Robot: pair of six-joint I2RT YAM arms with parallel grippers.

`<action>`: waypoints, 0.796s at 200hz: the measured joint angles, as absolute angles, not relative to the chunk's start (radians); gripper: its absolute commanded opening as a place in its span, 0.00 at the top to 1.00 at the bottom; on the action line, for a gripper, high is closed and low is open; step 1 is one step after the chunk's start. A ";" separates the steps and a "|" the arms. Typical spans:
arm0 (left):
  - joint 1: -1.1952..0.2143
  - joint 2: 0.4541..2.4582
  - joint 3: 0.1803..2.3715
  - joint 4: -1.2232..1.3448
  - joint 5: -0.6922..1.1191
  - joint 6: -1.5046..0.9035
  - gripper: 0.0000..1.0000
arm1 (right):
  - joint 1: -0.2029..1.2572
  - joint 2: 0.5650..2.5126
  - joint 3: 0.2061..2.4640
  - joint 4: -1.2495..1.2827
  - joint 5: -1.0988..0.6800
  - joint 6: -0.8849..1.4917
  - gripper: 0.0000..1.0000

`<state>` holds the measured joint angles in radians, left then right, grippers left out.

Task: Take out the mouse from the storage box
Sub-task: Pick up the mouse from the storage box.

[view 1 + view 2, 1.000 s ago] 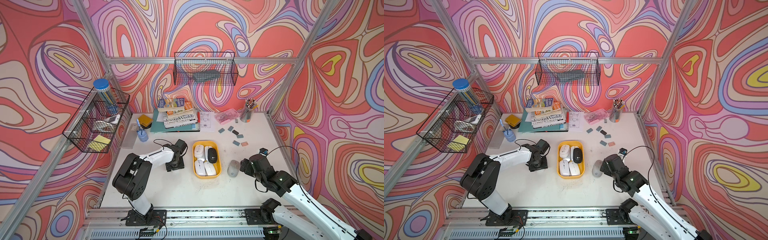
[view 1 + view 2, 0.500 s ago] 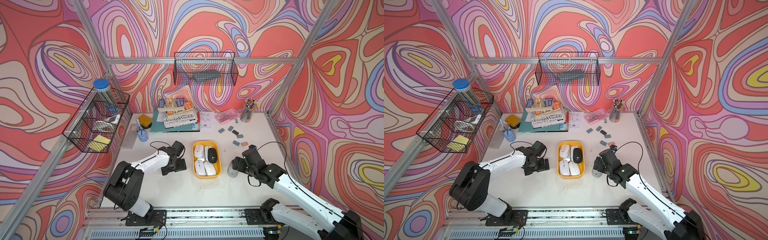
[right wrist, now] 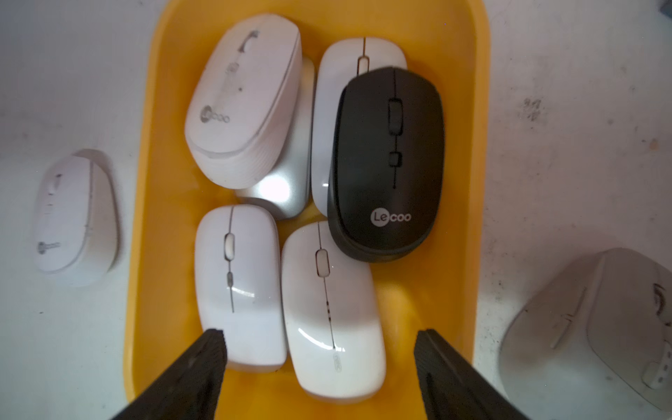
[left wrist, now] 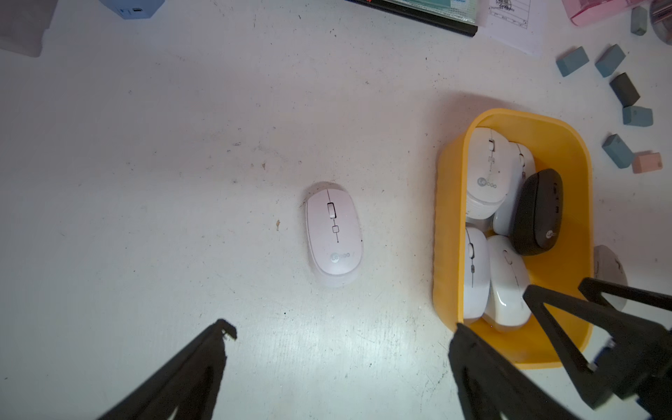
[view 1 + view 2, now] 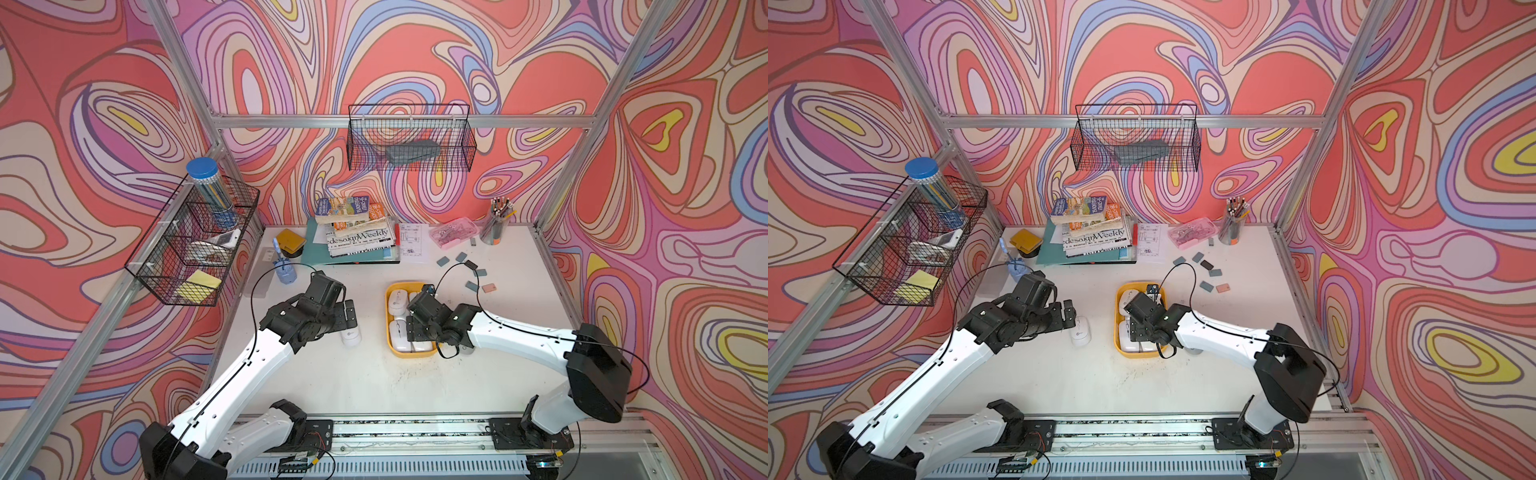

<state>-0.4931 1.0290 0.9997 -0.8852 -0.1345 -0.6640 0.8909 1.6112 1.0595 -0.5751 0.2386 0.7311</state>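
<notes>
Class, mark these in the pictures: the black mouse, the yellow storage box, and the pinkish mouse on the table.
black mouse (image 3: 387, 163): right wrist view, middle of its top.
storage box (image 4: 449, 236): left wrist view, its outer wall.
pinkish mouse (image 4: 334, 232): left wrist view, middle of its top.

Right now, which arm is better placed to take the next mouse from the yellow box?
Right. The right tool hangs open directly over the storage box and its mice. The left tool is open over the table, by a mouse already outside.

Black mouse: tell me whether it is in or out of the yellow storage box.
In. In the right wrist view the black mouse lies inside the storage box walls, resting partly on a white mouse beneath it.
</notes>
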 measured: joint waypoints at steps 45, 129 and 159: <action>-0.493 0.902 0.991 -0.926 -0.157 -0.608 0.01 | 0.901 1.742 1.211 -0.628 0.235 0.707 0.18; -0.493 0.854 0.973 -0.953 -0.154 -0.545 0.01 | 0.903 1.799 1.261 -0.820 0.220 0.604 0.13; -0.493 0.854 0.966 -0.953 -0.141 -0.545 0.01 | 0.897 1.826 1.263 -0.840 0.190 0.580 0.16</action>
